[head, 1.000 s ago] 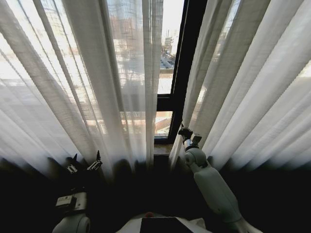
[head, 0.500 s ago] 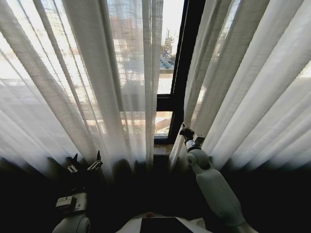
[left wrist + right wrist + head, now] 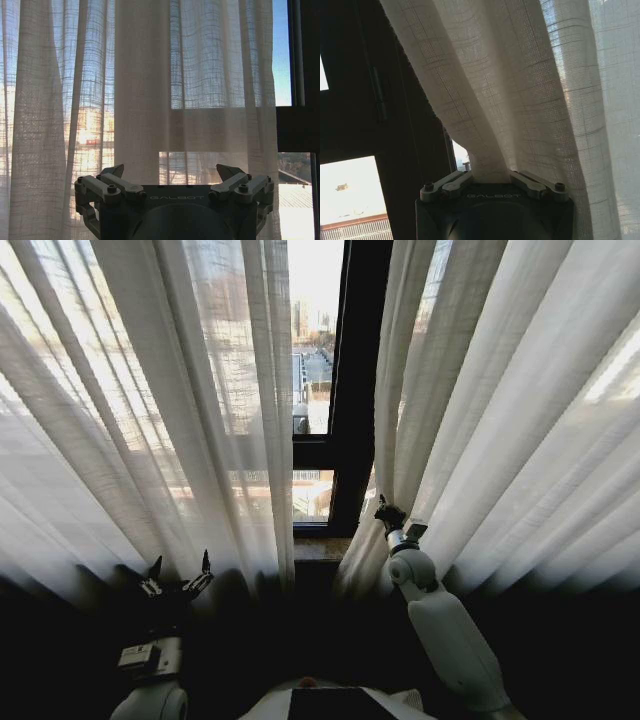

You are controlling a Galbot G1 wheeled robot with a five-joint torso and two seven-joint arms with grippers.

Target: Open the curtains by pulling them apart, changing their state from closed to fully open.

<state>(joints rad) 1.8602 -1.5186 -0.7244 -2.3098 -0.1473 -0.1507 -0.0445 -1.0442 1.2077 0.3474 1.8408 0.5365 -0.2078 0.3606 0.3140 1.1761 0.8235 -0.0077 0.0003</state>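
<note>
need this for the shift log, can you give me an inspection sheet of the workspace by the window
surface: window sill bare between the panels
job's things: left curtain and right curtain parted by a narrow gap, not fully open
clutter: nothing seen
grippers: right claw shut on the right curtain's inner edge; left claw open, short of the left curtain
cables: nothing seen
surroundings: black window frame, buildings outside
</note>
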